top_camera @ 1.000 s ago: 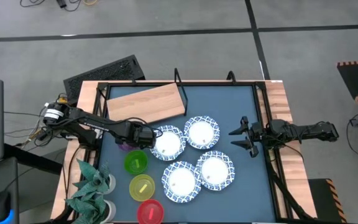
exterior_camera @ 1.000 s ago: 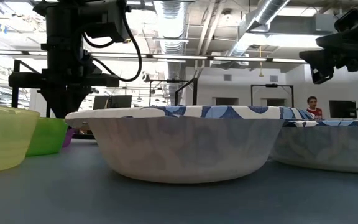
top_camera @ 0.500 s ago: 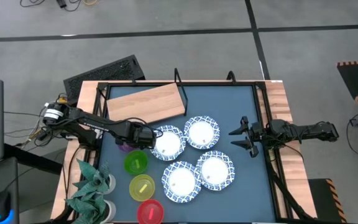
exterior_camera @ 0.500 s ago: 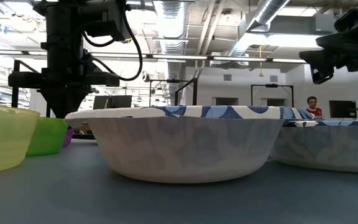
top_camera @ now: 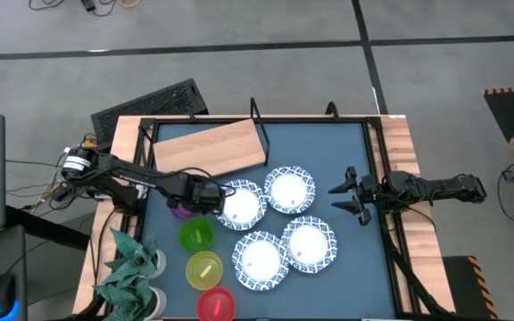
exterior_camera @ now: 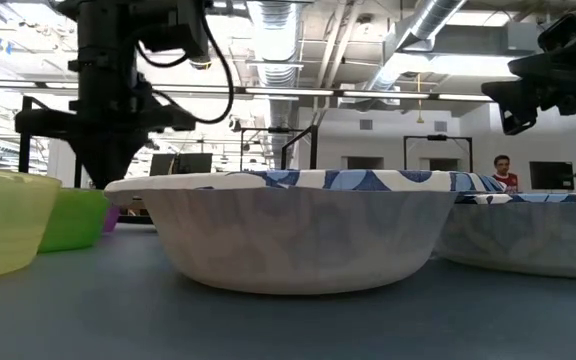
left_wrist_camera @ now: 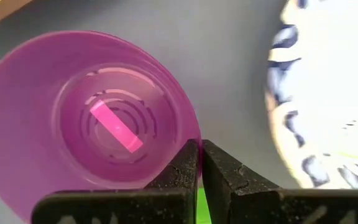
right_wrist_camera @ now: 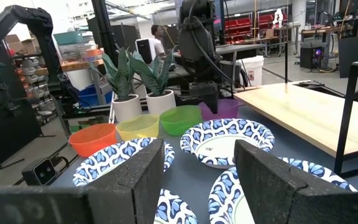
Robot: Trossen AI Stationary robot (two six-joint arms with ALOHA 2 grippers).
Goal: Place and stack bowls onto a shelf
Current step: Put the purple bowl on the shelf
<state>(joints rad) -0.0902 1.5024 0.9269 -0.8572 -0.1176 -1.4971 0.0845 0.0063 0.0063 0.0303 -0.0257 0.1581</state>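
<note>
My left gripper [top_camera: 191, 201] is shut on the small purple bowl [top_camera: 178, 211], which sits left of the white bowls on the blue-grey table; the bowl also shows in the left wrist view [left_wrist_camera: 86, 118]. Four blue-rimmed white bowls [top_camera: 242, 205] [top_camera: 290, 189] [top_camera: 260, 259] [top_camera: 309, 244] rest on the table's middle. The green bowl [top_camera: 194, 234], yellow bowl [top_camera: 204, 268] and red bowl [top_camera: 215, 303] stand in a row toward the near edge. The wooden shelf board [top_camera: 211, 147] lies at the far left. My right gripper [top_camera: 346, 198] is open and empty, hovering at the table's right side. My left gripper pinches the purple bowl's rim [left_wrist_camera: 194, 138] on the side toward the white bowl, one finger [left_wrist_camera: 182, 171] inside the bowl and one outside. The fingers point down from above. The bowl stays upright, mouth up; whether it is clear of the table, I cannot tell.
A green leafy plant [top_camera: 132, 267] stands at the near left corner. Black metal shelf supports [top_camera: 255, 114] rise along the far edge. The nearest white bowl [top_camera: 242, 205] lies close to the right of the purple bowl.
My left gripper has turned a little at the wrist in the low view while staying shut on the purple bowl's rim. The bowl stays about where it was.
</note>
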